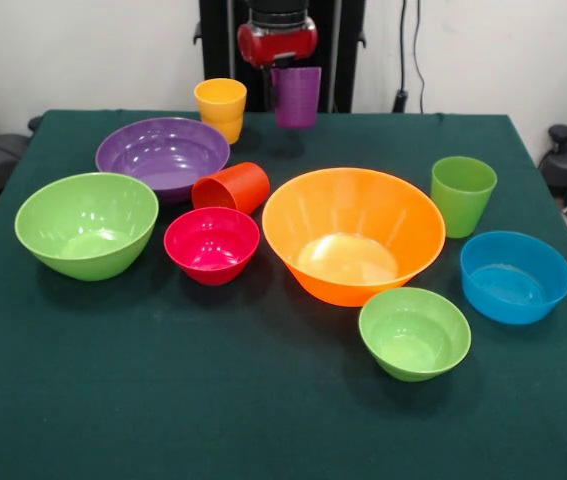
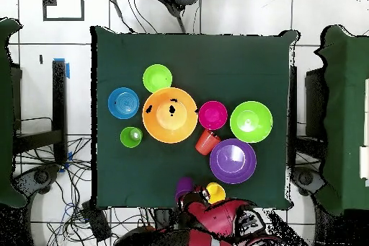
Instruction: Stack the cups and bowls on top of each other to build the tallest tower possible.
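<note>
A: What sits on the table (image 1: 263, 420)?

B: A dark green cloth covers it, matte and a little rumpled. On it lie glossy round plastic pieces, none stacked into a tower. The large orange bowl (image 1: 353, 232) stands open side up near the middle, deep and flaring, with a pale shine in its bottom.

A: And round it?

B: In the front view the small pink-red bowl (image 1: 212, 243) is just left of it, and the orange-red cup (image 1: 231, 187) lies tipped on its side behind that, against the rim of the wide purple bowl (image 1: 163, 155). The large light green bowl (image 1: 87, 222) stands further left. The small light green bowl (image 1: 414, 331) is close in front of the orange one, the medium blue bowl (image 1: 515, 275) to the right, and the light green cup (image 1: 462, 193) upright behind the blue bowl.

A: The other tumblers?

B: The yellow cup (image 1: 221, 107) stands upright at the far edge, smooth and tapered. The purple-magenta cup (image 1: 296, 95) is just beside it, under the red arm.

A: Does the claw (image 1: 293, 68) pinch it?

B: It sits at the cup's rim, pressed together on it.
</note>
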Tool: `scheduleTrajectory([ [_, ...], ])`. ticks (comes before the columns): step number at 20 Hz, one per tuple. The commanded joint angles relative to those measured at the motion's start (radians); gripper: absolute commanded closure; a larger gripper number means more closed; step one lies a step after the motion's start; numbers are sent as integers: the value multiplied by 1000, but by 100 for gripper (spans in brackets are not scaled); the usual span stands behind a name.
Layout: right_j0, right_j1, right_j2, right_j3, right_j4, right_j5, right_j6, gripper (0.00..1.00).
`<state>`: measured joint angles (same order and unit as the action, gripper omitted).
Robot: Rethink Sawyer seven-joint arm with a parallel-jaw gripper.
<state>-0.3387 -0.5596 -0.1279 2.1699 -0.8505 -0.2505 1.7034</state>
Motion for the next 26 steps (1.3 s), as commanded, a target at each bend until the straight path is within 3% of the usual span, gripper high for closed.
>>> scheduleTrajectory([
  [1,-9,33,63,-102,-24,56,74,100],
  [16,16,46,28,-124,-42,172,18,100],
  [26,54,65,-20,-136,-44,143,36,100],
])
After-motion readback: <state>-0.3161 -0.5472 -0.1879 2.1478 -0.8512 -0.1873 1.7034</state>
